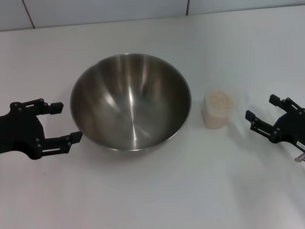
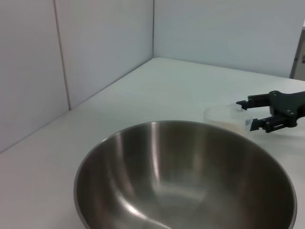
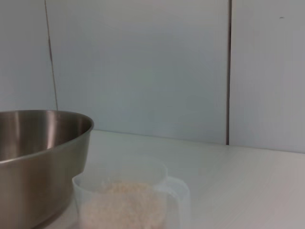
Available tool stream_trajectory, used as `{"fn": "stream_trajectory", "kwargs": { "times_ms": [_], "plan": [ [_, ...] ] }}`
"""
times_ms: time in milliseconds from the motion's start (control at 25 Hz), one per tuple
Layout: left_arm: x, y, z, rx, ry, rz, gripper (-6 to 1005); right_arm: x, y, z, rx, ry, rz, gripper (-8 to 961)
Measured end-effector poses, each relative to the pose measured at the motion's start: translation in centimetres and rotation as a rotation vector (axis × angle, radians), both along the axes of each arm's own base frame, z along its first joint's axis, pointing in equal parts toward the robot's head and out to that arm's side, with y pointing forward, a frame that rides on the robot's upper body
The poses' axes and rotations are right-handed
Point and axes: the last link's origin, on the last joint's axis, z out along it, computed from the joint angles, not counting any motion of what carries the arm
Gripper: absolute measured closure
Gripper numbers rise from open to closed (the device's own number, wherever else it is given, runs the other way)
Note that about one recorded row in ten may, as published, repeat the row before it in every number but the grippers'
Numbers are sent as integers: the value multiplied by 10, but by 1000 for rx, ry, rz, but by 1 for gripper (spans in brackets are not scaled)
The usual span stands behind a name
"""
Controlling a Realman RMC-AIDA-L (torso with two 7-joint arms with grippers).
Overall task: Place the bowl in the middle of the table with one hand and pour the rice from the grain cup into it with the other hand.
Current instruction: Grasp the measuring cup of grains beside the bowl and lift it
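The bowl and grain cup run past picture edges.

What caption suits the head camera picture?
Open left gripper beside empty bowl; open right gripper near grain cup of rice.

Narrow gap between bowl and grain cup

Stainless-steel mixing bowl upright near the middle of the white table — wide, shiny brushed inside, thin rim, nothing in it. Grain cup upright just beside it on the robot's right, apart from the bowl wall; small, clear plastic, rounded rim, far smaller than the bowl. Rice inside the cup — pale beige grains filling it only partway, none spilled on the tabletop.
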Motion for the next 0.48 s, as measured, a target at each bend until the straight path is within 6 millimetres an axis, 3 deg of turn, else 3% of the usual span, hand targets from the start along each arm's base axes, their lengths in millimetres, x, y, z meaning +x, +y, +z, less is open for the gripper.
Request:
{"fn": "stream_trajectory", "kwargs": {
  "times_ms": [480],
  "plan": [
    [1, -1, -2, -8, 2, -5, 190, -8, 20, -2, 15, -9, 10, 119]
  ]
}}
